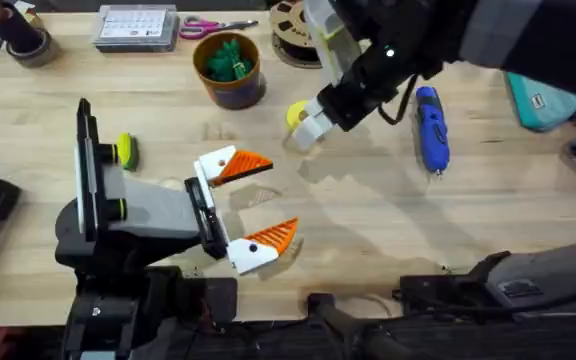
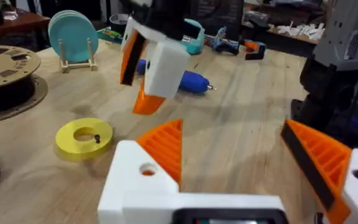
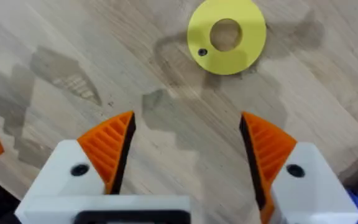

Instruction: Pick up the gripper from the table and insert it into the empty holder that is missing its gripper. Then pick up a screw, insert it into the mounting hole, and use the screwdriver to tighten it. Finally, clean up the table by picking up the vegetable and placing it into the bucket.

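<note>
Right jaws [image 3: 188,152] stand apart, empty, above the surface [image 3: 166,81]; yellow screw disc [image 3: 227,36] with one dark screw [image 3: 202,52] lies at 12 o'clock, near. Right arm nearer. Left jaws [image 1: 253,205] apart, empty. Screwdriver [image 1: 431,125] at 3 o'clock, long axis 12–6.

The overhead camera looks down and forward over the table [image 1: 368,220]. The left wrist camera looks low across it, close to the wood. The right wrist camera looks almost straight down, very near. All three views share the yellow ring [image 1: 298,114] [image 2: 84,137] [image 3: 226,37], probably the same one.
</note>
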Controlling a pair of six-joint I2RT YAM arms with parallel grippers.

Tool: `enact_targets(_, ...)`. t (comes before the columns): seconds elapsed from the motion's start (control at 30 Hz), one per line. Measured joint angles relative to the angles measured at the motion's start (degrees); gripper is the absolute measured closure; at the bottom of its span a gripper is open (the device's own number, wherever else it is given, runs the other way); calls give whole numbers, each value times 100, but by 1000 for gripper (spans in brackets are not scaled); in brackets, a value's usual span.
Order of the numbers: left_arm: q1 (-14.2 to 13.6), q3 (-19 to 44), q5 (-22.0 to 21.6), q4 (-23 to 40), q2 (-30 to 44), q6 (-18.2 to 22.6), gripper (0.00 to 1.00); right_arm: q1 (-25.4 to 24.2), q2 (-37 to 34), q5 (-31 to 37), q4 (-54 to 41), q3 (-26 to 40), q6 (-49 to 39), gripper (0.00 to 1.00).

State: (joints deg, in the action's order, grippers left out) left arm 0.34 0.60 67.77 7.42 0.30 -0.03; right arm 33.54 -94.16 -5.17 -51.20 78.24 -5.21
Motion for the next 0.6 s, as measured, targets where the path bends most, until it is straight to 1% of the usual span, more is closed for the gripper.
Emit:
enact_targets(0.37,0,0,0,0,1,0,15,57,-321,2,305,-33,1,4)
enact_targets(0.6,0,0,0,0,1,0,15,57,-319,2,735,-394,0,3)
